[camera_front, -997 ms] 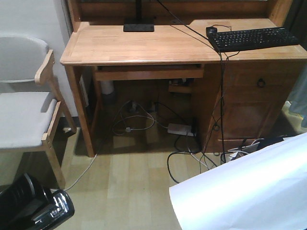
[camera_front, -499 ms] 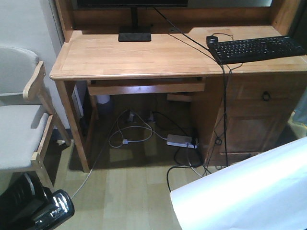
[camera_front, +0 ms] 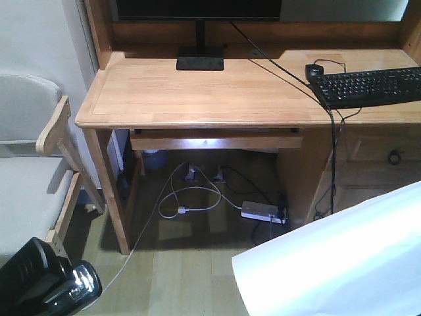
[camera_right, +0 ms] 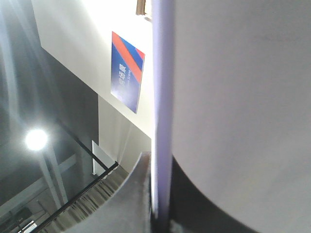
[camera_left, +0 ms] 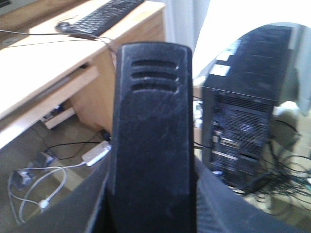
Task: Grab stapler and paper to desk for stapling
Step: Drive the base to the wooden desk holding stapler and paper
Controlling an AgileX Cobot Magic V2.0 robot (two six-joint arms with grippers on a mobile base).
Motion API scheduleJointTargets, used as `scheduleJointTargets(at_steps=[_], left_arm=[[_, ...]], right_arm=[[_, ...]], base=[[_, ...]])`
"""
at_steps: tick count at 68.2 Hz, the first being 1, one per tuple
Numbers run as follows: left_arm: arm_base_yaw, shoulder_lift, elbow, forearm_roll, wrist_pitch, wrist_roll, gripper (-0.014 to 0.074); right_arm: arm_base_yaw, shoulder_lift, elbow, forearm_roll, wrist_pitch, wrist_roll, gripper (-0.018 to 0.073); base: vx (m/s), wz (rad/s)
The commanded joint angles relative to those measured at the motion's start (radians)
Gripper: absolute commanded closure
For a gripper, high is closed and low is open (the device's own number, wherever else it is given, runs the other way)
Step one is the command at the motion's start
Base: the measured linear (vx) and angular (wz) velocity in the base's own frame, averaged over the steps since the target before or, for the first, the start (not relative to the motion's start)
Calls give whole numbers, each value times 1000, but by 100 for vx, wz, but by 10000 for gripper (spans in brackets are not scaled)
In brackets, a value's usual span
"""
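The black stapler [camera_front: 56, 288] shows in the front view's bottom left corner, held up in the air. In the left wrist view the stapler [camera_left: 151, 131] fills the middle, and my left gripper [camera_left: 151, 206] is shut on it, a grey finger [camera_left: 80, 206] on each side. The white paper [camera_front: 342, 260] juts in from the bottom right, in the air in front of the desk. My right gripper [camera_right: 161, 194] is shut on the paper [camera_right: 233, 92], seen edge-on. The light-wood desk [camera_front: 217, 92] stands ahead, its left half bare.
A black keyboard [camera_front: 368, 85] and mouse [camera_front: 316, 70] lie on the desk's right part, and a monitor foot [camera_front: 199, 63] stands at the back. A chair [camera_front: 26, 171] is at the left. Cables and a power strip [camera_front: 263, 212] lie under the desk. A computer tower [camera_left: 248, 131] stands beside it.
The desk has grown larger and slid lower and to the right in the front view, so the base has come nearer. Stapler and paper keep their places in view.
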Motion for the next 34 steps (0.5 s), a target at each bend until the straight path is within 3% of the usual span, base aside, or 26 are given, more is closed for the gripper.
scheduleJointTargets(at_steps=[1, 34], left_arm=[[2, 6, -30, -65, -75, -1, 603], [2, 6, -30, -65, -75, -1, 603]], right_arm=[[1, 8, 5, 4, -58, -11, 562], [1, 8, 5, 4, -57, -11, 562]], base=[[19, 6], [20, 2]])
